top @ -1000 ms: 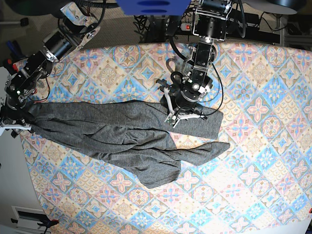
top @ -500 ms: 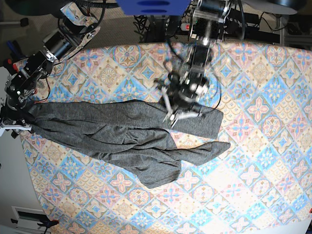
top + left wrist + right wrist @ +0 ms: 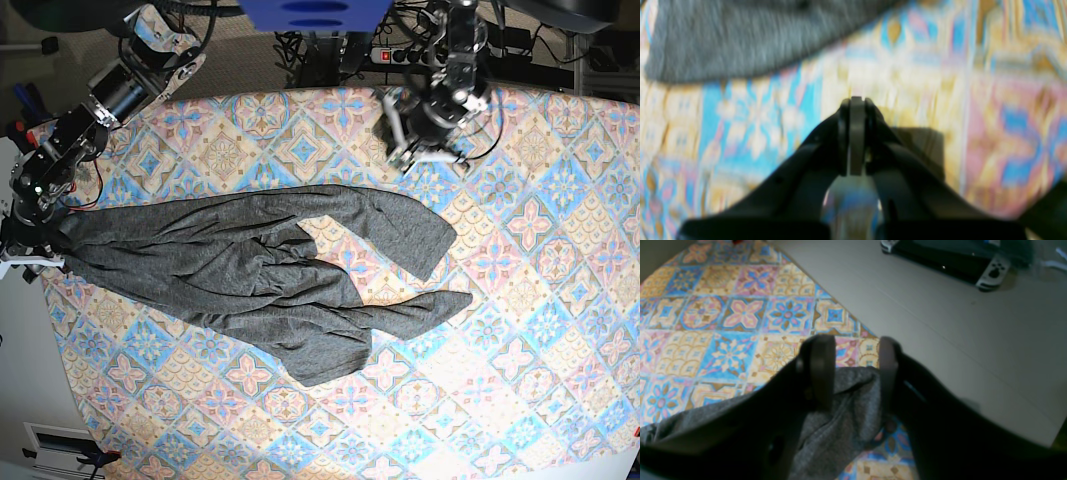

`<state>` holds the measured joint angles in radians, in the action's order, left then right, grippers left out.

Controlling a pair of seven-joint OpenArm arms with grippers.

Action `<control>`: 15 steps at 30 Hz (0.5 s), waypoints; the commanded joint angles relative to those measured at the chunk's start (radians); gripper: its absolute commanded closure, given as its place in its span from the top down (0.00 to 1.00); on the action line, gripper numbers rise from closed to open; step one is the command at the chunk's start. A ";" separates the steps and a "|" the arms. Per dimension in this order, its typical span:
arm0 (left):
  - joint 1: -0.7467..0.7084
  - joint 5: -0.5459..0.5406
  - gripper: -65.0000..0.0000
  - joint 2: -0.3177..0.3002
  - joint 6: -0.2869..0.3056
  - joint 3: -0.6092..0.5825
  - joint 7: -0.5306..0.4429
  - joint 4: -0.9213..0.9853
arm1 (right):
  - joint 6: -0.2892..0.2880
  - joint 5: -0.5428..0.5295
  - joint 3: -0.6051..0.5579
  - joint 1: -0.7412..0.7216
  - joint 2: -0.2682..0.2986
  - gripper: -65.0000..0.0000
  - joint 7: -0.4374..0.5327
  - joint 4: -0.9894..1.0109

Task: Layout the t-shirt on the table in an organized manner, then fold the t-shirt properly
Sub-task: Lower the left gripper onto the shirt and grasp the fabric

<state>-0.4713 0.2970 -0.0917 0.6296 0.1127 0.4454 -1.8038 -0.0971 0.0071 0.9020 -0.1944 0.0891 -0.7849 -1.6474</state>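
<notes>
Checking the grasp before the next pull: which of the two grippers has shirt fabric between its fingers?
The right gripper: t-shirt fabric sits between its fingers. The left gripper is shut, empty.

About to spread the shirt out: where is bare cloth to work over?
Bare patterned table runs right of the crumpled dark grey jersey t-shirt, also along the near edge below it. The left edge is crowded: shirt fabric bunches between the right gripper jaws.
</notes>
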 commanded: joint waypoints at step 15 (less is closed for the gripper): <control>0.179 0.098 0.26 0.238 0.069 -0.001 0.094 -0.205 | -0.006 -0.008 -0.031 0.026 0.013 0.33 0.026 -0.020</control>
<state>-0.2890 0.3985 0.1410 0.7033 0.1139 0.5533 -1.9949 -0.0925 0.0101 0.8783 -0.1474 0.0864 -0.7868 -1.6478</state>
